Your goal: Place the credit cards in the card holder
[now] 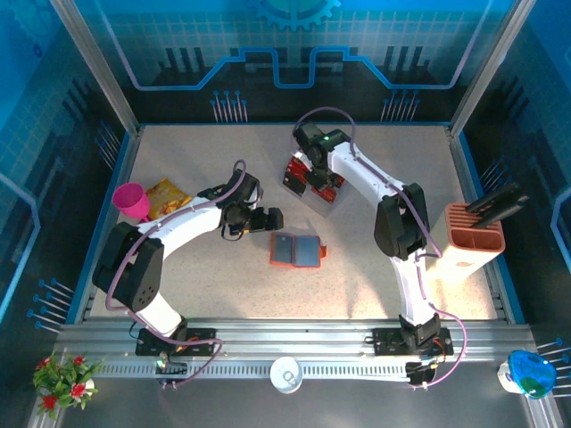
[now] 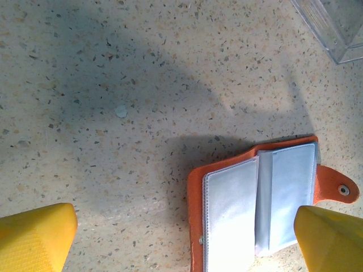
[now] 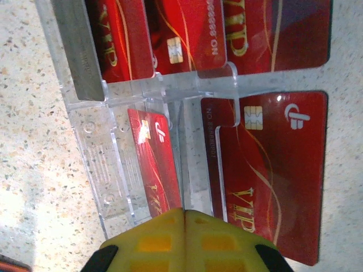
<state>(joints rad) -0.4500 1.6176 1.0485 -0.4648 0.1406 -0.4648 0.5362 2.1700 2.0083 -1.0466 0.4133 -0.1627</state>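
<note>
Speckled tabletop (image 2: 113, 85), card holder (image 2: 249, 209) cropped below, right hand (image 3: 182, 214) closed, credit cards (image 3: 272, 170) cropped

The left arm (image 1: 183, 225) and right arm (image 1: 370, 178) are white shells with black joints, a lilac cable looping behind each pincer. The left gripper (image 2: 182, 232) has grid-textured yellow plastic fingers (image 2: 35, 238); the right gripper (image 3: 183, 218) has yellow waffle-recessed ones, black-backed.
</note>
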